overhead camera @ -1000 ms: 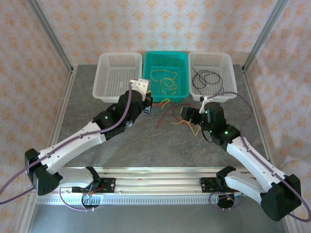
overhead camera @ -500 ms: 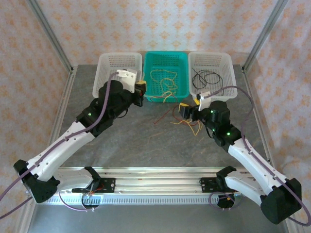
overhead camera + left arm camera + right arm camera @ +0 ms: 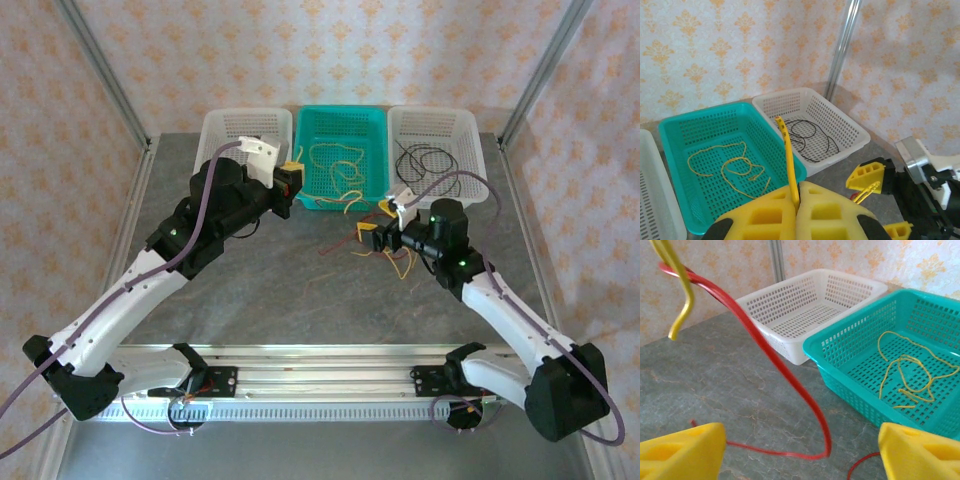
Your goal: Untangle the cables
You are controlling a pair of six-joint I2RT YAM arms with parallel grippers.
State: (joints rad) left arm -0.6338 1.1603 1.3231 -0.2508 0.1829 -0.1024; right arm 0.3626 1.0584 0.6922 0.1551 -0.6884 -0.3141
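Grey marbled counter [image 3: 270,290] between orange-patterned wallpapered walls, strewn with loose cables.
Left end effector [image 3: 797,200] pinched together on a yellow cable [image 3: 788,155] standing up from its pads, just before the teal basket [image 3: 710,122]. Right end effector [image 3: 800,455] spread wide, gripping nothing, with a red cable [image 3: 790,375] arching in view between its fingers and a yellow cable end [image 3: 682,300] hanging at upper left. Farther out, a red-and-yellow tangle [image 3: 385,255] on the counter by the right arm; thin yellow loops [image 3: 335,165] in the teal basket; black cables [image 3: 425,160] in the right white basket [image 3: 430,110]; left white basket [image 3: 250,112] alongside.
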